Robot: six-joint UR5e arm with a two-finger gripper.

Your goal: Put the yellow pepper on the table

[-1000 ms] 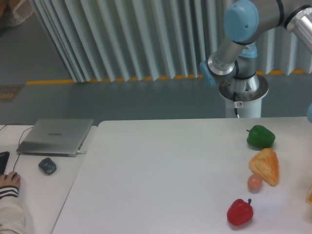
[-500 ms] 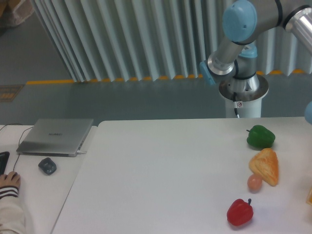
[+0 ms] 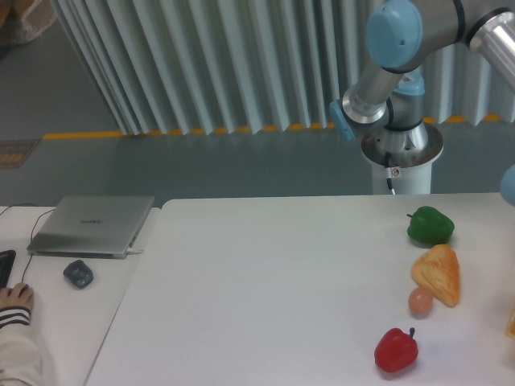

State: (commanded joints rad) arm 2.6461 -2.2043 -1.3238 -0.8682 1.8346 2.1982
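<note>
Only the arm (image 3: pixel 418 32) has shifted slightly; peppers unchanged. Hand and yellow pepper lie outside the frame, grip state unknown. Lower gently onto bare surface (image 3: pixel 265 281), clear of red pepper (image 3: pixel 396 350).

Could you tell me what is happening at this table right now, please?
The robot arm reaches off the right edge of the picture, so its gripper is out of view. On the white table lie a green pepper, an orange-yellow wedge, a small pinkish ball and a red pepper. No yellow pepper is visible.
</note>
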